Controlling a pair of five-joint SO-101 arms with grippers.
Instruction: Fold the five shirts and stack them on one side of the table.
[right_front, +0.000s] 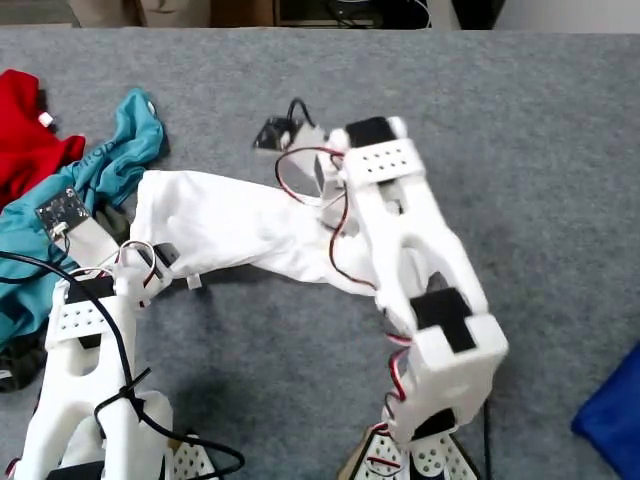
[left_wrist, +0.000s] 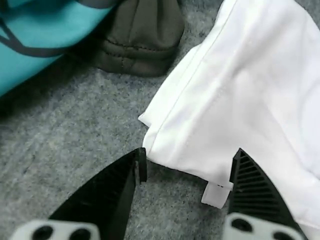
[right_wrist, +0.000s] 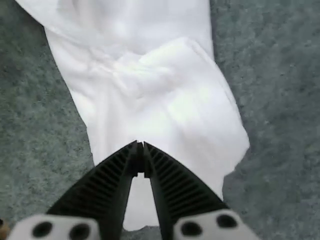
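A white shirt (right_front: 230, 225) lies stretched in a long band across the grey table, from the left side to under the right arm (right_front: 400, 230). My left gripper (left_wrist: 190, 155) is open. Its fingers straddle the shirt's hem (left_wrist: 210, 140), where a small white tag (left_wrist: 216, 194) hangs. In the high view it sits at the shirt's left end (right_front: 155, 258). My right gripper (right_wrist: 140, 146) is shut, its tips meeting empty above the white shirt (right_wrist: 165, 100).
A teal shirt (right_front: 110, 165) and a red shirt (right_front: 25, 140) are heaped at the far left. A dark olive garment (left_wrist: 140, 35) lies between the teal and white shirts. A blue shirt (right_front: 612, 420) pokes in at the right edge.
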